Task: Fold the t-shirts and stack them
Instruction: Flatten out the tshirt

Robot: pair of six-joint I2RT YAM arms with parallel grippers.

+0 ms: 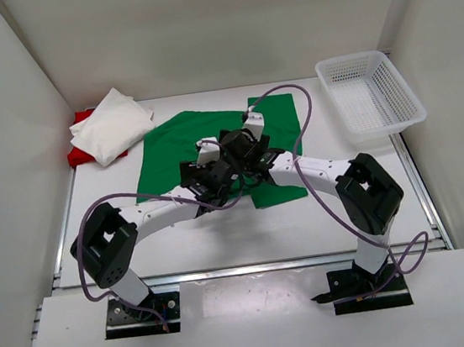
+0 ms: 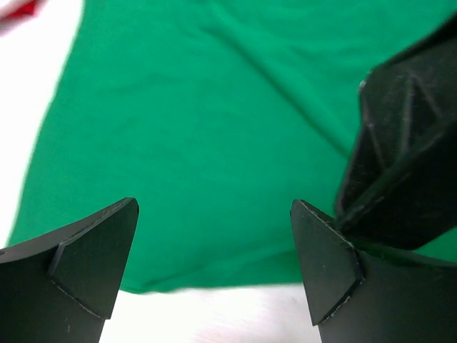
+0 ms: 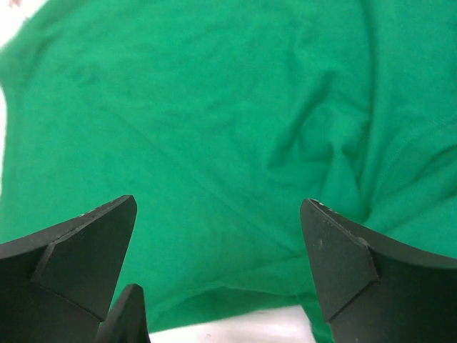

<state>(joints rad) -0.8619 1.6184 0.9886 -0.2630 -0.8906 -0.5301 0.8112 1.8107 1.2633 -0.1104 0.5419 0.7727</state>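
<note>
The green t-shirt [image 1: 179, 144] lies spread flat in the middle of the table. It fills the left wrist view [image 2: 193, 143] and the right wrist view [image 3: 214, 128]. The folded white t-shirt [image 1: 112, 125] lies on the red t-shirt [image 1: 82, 154] at the back left. My left gripper [image 1: 205, 177] is open and empty just above the green shirt's near hem [image 2: 214, 286]. My right gripper [image 1: 242, 148] is open and empty close beside it, over the shirt's middle. Part of the right gripper shows at the right of the left wrist view [image 2: 407, 157].
A white plastic mesh basket [image 1: 369, 93] stands at the back right. White walls enclose the table on three sides. Both arms meet over the shirt's middle, their purple cables [image 1: 306, 122] looping above it.
</note>
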